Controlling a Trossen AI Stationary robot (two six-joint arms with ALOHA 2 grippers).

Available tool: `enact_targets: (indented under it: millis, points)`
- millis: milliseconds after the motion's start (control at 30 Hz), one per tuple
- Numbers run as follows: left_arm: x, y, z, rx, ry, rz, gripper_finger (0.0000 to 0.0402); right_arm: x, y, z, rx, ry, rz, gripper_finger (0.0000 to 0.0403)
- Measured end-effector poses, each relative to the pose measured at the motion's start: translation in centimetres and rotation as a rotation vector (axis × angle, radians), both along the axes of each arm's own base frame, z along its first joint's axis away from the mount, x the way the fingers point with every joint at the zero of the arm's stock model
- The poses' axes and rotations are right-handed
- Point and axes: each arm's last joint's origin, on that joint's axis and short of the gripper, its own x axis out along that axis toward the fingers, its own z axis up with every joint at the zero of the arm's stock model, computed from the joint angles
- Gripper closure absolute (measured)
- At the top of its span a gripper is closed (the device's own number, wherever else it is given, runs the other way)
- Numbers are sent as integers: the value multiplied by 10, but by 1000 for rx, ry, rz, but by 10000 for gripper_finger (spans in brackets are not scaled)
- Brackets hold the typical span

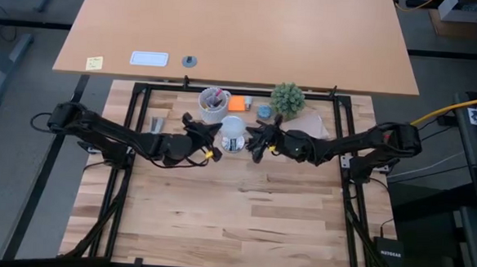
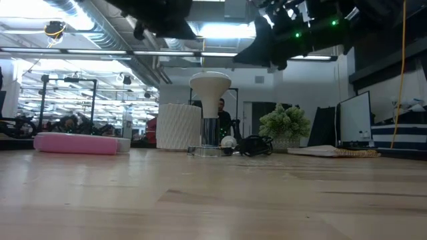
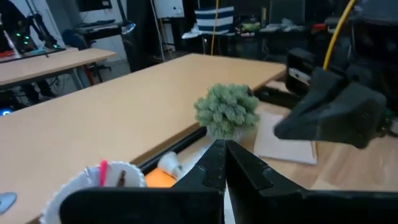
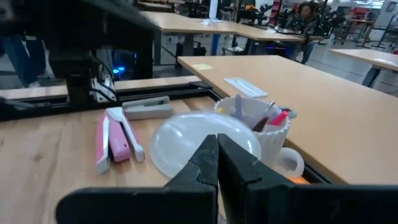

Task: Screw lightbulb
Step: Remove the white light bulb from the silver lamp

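The lightbulb, a white frosted globe, stands upright with its metal base down in a silvery round fitting at the table's middle back; it also shows in the high view and the right wrist view. My left gripper is shut just left of the bulb and above it. My right gripper is shut just right of it, also higher than the globe. In the low view both hands hang dark above the bulb, clear of it.
Behind the bulb stand a white cup of pens, an orange block, a small green plant and a brown card. A pink and grey tool lies to the left. The near half of the wooden table is bare.
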Motion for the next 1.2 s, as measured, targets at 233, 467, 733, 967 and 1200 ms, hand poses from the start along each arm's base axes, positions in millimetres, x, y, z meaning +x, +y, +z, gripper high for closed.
enact_targets:
  millis: [233,467,733,967,1200]
  points:
    - [-28,14,23,-5,19,38,400,-7,0,10,-9,1,8,400]
    - [-51,34,24,-103,81,59,400,-5,4,11,-11,3,159,400]
    - [-48,57,1,-185,145,43,400,-5,6,9,5,17,216,400]
    - [-45,66,-7,-248,88,-19,400,-4,5,3,5,55,196,400]
    - [-31,67,-24,-248,63,-86,400,3,4,-13,0,101,153,400]
